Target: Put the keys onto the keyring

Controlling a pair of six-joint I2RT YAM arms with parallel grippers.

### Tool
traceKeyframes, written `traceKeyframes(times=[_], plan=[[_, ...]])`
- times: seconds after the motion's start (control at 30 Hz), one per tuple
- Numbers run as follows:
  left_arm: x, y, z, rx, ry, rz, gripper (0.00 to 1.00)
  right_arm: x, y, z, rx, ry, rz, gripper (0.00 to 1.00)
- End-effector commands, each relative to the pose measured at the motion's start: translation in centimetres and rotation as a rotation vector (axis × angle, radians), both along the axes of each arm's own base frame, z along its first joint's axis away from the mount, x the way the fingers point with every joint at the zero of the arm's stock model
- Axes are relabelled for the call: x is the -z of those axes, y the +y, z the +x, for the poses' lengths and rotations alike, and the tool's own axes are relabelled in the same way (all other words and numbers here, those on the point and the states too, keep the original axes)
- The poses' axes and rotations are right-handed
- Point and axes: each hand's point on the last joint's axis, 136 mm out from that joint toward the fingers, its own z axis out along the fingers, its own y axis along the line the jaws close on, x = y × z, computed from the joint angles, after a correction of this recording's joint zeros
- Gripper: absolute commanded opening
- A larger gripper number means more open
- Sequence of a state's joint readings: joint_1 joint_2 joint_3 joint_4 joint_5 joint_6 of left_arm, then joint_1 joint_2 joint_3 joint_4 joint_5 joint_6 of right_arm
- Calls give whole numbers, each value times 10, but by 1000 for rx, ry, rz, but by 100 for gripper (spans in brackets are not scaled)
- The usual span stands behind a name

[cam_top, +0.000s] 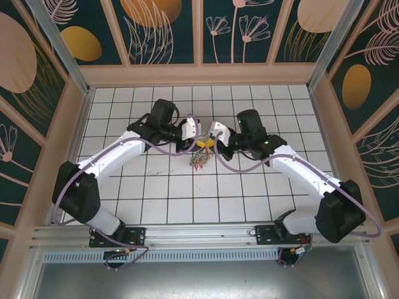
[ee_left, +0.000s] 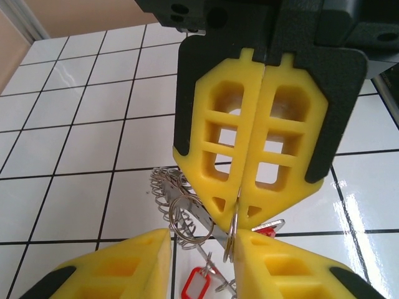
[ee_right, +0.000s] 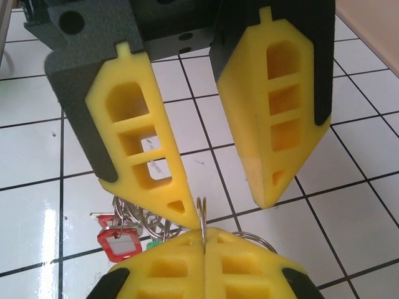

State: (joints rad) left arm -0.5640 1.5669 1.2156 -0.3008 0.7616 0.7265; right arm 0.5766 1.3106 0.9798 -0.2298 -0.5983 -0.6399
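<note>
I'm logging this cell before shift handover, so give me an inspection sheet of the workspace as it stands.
Surface: glossy white tiled table.
Job's things: thin ring held on edge; bunch of keys and red tags beside it.
Clutter: nothing seen.
Grippers: right gripper shut on the ring; left gripper open, tips close to it.
Cables: purple cables along both arms.
Surroundings: wood-framed walls with leaf patterns.
</note>
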Motion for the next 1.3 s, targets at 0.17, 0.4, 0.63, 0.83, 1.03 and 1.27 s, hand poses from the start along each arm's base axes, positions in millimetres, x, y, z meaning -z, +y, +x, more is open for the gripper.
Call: traceKeyframes(times=[0.17,0.4,0.63,0.83,1.03,1.27], plan=[[11,-5,-3,45,20,62,23,-29,12,1,-56,-67,68,0],[12,-5,-4,52,27,62,0,-32,11,-1,-49,-87,96,0],[-14,-8,-3,41,43,-92,0,-7,4,1,1,-47,50,13],[-35,-8,-9,87,81,-202,0,-5,-1,-4,21,-52,96,14],[-39,-10,-17,127,119,-267,0,-19,-6,-5,44,-77,192,15],[-43,-10,-19,127,130,-317,0,-21,-8,-10,46,-70,218,15]])
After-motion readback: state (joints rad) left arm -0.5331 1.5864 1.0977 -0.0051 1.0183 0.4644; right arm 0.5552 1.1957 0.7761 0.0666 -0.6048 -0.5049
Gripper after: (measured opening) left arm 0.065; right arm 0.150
